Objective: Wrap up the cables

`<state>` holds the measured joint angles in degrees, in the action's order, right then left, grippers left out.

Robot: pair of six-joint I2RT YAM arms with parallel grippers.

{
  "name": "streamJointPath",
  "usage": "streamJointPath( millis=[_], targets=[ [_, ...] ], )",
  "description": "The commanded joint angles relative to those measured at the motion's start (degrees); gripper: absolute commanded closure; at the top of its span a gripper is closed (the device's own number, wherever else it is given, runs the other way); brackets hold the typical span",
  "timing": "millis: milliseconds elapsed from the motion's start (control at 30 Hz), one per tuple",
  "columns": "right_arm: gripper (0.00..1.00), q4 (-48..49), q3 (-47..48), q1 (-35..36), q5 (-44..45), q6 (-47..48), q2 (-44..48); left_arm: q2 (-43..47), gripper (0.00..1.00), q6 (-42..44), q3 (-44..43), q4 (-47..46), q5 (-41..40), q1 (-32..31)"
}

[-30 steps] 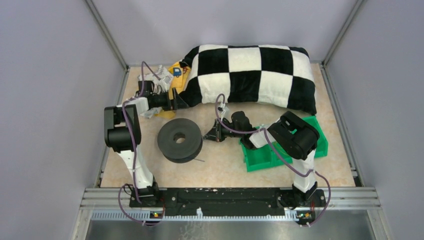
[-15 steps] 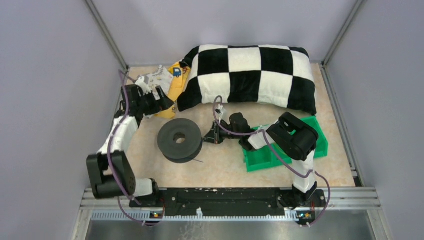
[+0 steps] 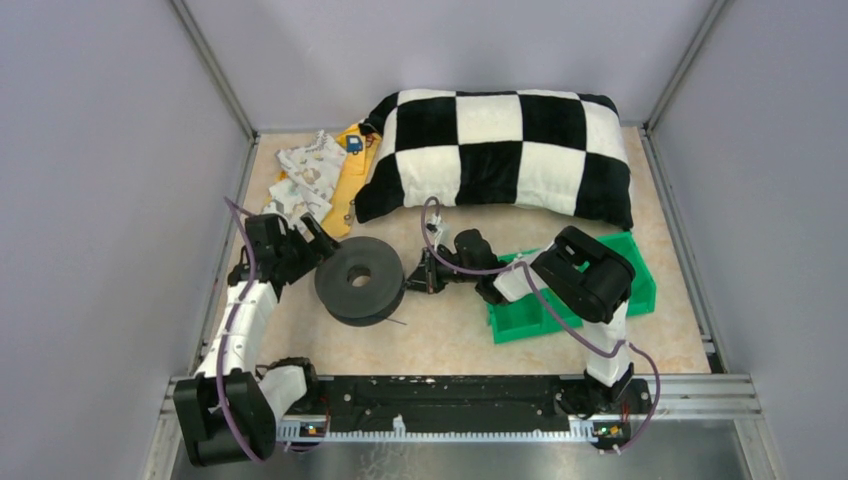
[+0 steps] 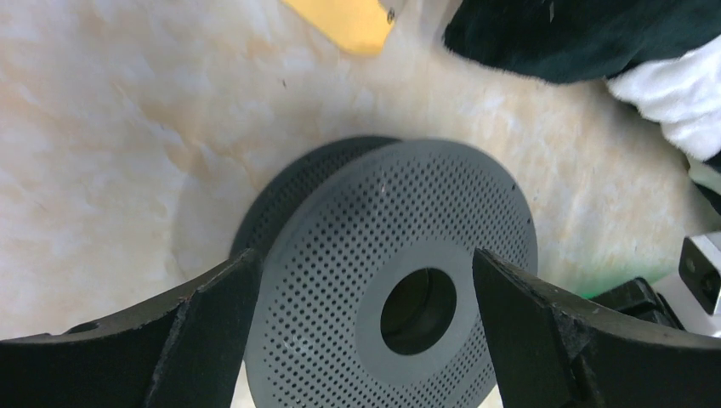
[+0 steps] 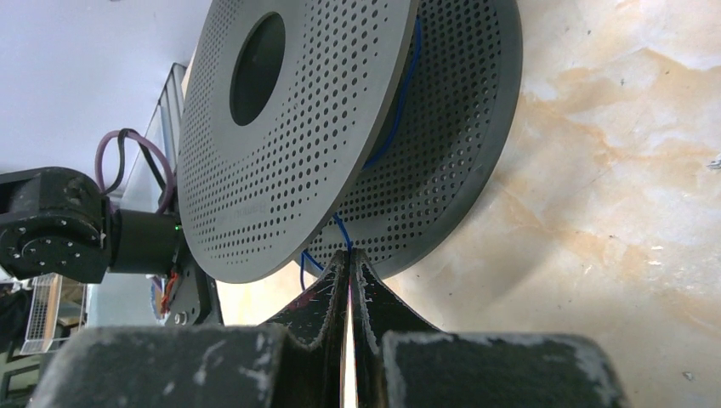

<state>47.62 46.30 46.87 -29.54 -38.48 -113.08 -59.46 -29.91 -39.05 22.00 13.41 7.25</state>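
Spool [image 3: 360, 280] lies on one flange on the table [image 3: 450, 335], left of centre, hole facing up; both flanges are perforated with small holes. The pillow's front edge is just behind it, the green tray [image 3: 560, 310] off to its right.

Wire [image 5: 406, 85]: thin, dark blue, visible in the right wrist view running between the two flanges and dropping off the near rim to the fingertips; a small blue loop hangs just left of them.

Right gripper [image 5: 349, 255]: jaws pressed together, with the wire going straight into the seam between the tips, so I read it as pinching the wire; the tips sit just off the spool's right rim, low to the table. In the top view this gripper [image 3: 415, 280] is between the spool and the tray.

Left gripper [image 4: 366, 263]: jaws spread wide, one finger on each side of the spool in its own camera; I cannot tell whether either finger touches the flange. From above it [image 3: 308, 245] sits at the spool's left rim, arm stretched along the left edge of the table.

Checked black-and-white pillow [image 3: 500, 150] fills the far edge; a yellow item [image 3: 350, 180] and a patterned white piece [image 3: 305, 175] lie in the far left corner, the yellow one reaching almost to the spool's far rim.
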Motion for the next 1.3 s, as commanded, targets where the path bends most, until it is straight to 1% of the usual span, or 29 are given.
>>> streamJointPath(
  millis=[0,100,167,367,633,767,933,1267],
  targets=[
    [1.0,-0.5,2.4,1.7,1.4,2.0,0.1,2.6,0.02,-3.3,3.6,0.7,6.7,0.2],
    [1.0,-0.9,2.1,2.3,1.9,2.6,0.2,4.4,0.02,-3.7,6.0,0.1,7.6,0.2],
    [1.0,-0.5,1.5,2.6,2.0,2.7,0.5,5.3,0.01,-4.6,7.2,-1.2,9.6,0.2],
    [1.0,-2.3,2.1,3.0,2.1,4.2,0.5,7.3,0.02,-10.2,12.2,-5.7,15.1,0.1],
    [1.0,-2.6,3.0,3.0,1.5,4.2,-0.3,10.4,0.02,-14.5,15.9,-6.7,17.3,-0.2],
    [1.0,-2.3,4.8,3.0,1.0,4.6,-1.3,11.5,0.01,-15.2,16.0,-5.9,16.4,-0.4],
    [1.0,-3.8,9.7,2.8,-0.1,4.5,-3.7,11.0,0.02,-14.4,14.5,-6.7,12.1,-0.3],
    [1.0,-5.0,20.4,-0.2,-2.8,3.6,-11.2,5.2,0.01,-17.7,14.8,-16.4,12.1,-0.4]
  ],
)
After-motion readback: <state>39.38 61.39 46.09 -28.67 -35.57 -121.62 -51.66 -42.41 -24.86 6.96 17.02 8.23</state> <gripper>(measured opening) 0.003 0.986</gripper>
